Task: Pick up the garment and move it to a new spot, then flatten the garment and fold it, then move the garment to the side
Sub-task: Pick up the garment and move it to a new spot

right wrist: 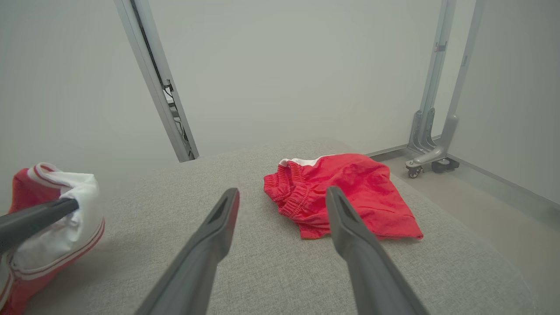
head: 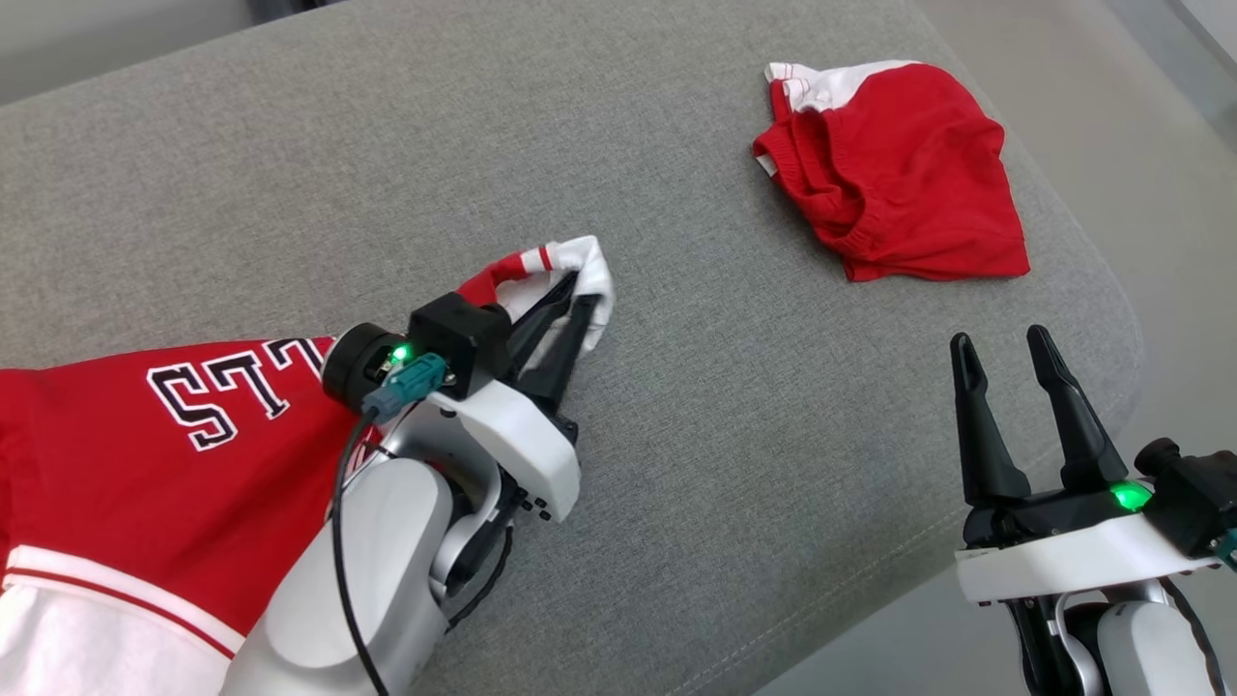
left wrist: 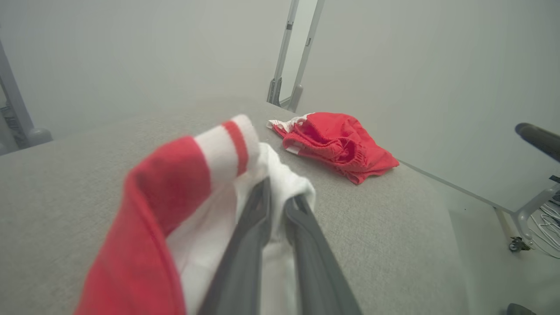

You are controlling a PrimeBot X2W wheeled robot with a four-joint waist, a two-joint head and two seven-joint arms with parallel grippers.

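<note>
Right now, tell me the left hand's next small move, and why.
Probably lower the sleeve onto the grey cushion and let go. The left hand pinches the garment by that white sleeve, which stands bunched around the fingertips while the lettered chest lies fairly flat, so laying the sleeve out flat seems the next step.

My left arm [head: 367, 570] reaches up the head view from the lower left, pale forearm low, green light on at the wrist. The left gripper [head: 580, 293] has its dark fingers [left wrist: 245, 245] drawn nearly together (white cloth of the garment [head: 116, 464] pinched between them). My right gripper [head: 1000, 338] sits lower right, upright, fingers spread wide, empty.
</note>
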